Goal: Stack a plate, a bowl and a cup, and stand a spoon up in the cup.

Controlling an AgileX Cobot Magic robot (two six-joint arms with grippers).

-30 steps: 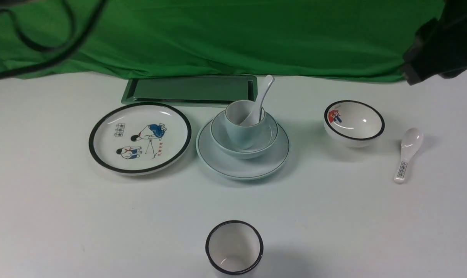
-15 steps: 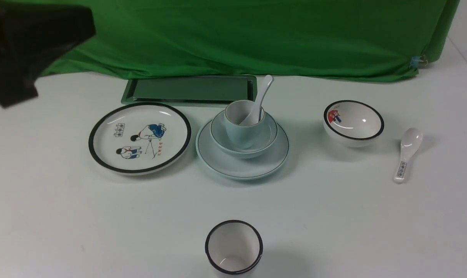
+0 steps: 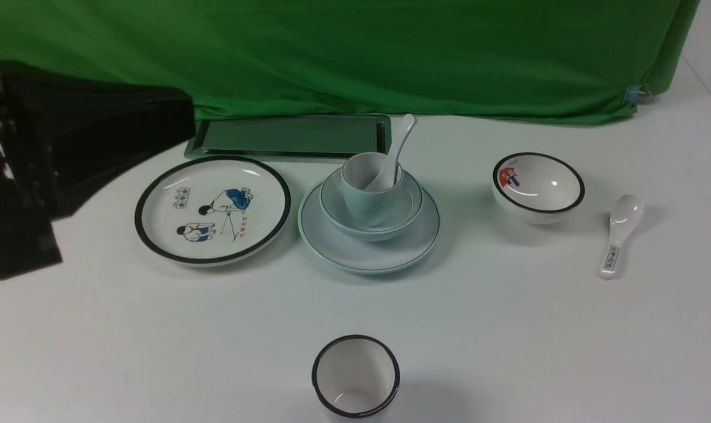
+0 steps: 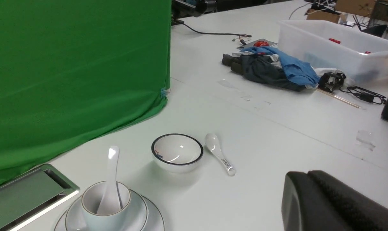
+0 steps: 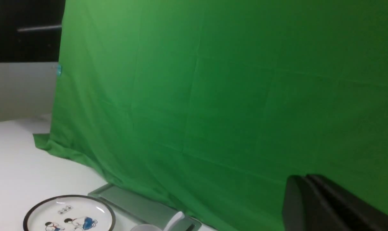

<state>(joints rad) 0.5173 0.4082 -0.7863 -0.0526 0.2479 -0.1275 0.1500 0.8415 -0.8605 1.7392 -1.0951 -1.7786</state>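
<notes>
**Stack built, four pieces nested**

Found spoon (image 3: 398,147) leaning in cup (image 3: 370,185), cup in bowl (image 3: 409,204), bowl on plate (image 3: 367,257), middle of worktop (image 3: 508,329). Just beside plate's left rim: cartoon plate (image 3: 261,200). Well apart rightward: black-rimmed bowl (image 3: 539,187), printed spoon (image 3: 620,232). Bare surface down to black-rimmed cup (image 3: 356,376) at near edge. Noted left claw (image 4: 304,179) and right claw (image 5: 304,181) closed, empty.

Plain pale bluish-white with thin dark rim lines: plate (image 3: 385,255), bowl (image 3: 411,204), cup (image 3: 362,205); plain glossy white: spoon (image 3: 401,144). White with black rim: second plate (image 3: 156,226) (cartoon figures in blue, red, black), small bowl (image 3: 546,191) (red-blue picture), second cup (image 3: 355,367); white with dark print on the handle: second spoon (image 3: 620,229). Green: cloth (image 3: 391,53); white: table (image 3: 508,329); silvery frame, green reflection: tray (image 3: 291,136).
</notes>
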